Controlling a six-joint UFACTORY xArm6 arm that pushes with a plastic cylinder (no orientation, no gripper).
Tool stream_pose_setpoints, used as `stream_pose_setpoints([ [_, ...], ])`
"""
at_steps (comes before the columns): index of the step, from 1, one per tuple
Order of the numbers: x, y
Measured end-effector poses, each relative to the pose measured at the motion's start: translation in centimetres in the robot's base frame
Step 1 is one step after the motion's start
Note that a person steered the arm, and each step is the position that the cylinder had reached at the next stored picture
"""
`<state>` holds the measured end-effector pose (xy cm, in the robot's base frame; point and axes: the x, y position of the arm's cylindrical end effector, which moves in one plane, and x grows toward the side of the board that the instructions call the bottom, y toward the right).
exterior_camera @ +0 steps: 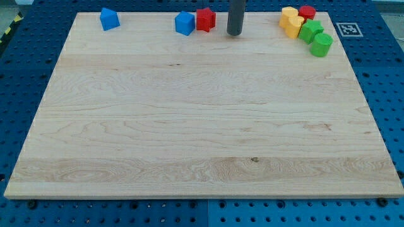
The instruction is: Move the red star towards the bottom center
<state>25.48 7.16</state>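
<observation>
The red star (pixel 206 19) sits at the view's top edge of the wooden board (pixel 202 126), just left of centre. A blue block (pixel 184 23) stands close to its left side. My tip (pixel 234 33) stands on the board a short way to the right of the red star, apart from it.
A second blue block (pixel 110 19) lies at the top left. At the top right is a cluster: two yellow blocks (pixel 291 21), a red block (pixel 307 12) and two green blocks (pixel 316 37). A fiducial marker (pixel 348 29) lies off the board's top right corner.
</observation>
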Motion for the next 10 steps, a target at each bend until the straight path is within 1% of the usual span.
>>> stream_pose_setpoints([
  [1, -1.3, 0.6],
  [2, -5.9, 0.6],
  [3, -6.3, -0.6],
  [5, -6.1, -6.4],
  [6, -6.3, -8.3],
  [7, -5.8, -8.7],
  [8, -3.7, -8.7],
  [9, 0.0, -8.7],
  [10, 5.6, -8.3],
])
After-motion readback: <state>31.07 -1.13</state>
